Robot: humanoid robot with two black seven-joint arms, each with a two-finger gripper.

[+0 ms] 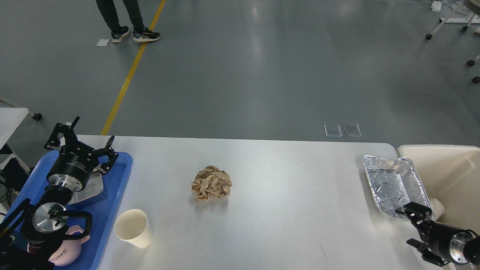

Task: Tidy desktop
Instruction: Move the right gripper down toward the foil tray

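You are partway through, by my reading; the desktop (pixel 285 187) fills the lower middle of the head view and carries a crumpled brown paper ball (pixel 211 183) near its centre, a paper cup (pixel 134 227) at its near left edge beside the blue tray (pixel 116 195), and a foil tray (pixel 395 185) at its right edge beside the beige bin (pixel 450 168); those three look left to clear; your left gripper (pixel 88 140) hangs spread and empty over the blue tray's far corner; your right gripper (pixel 412 225) sits at the near right corner with fingers apart, holding nothing.
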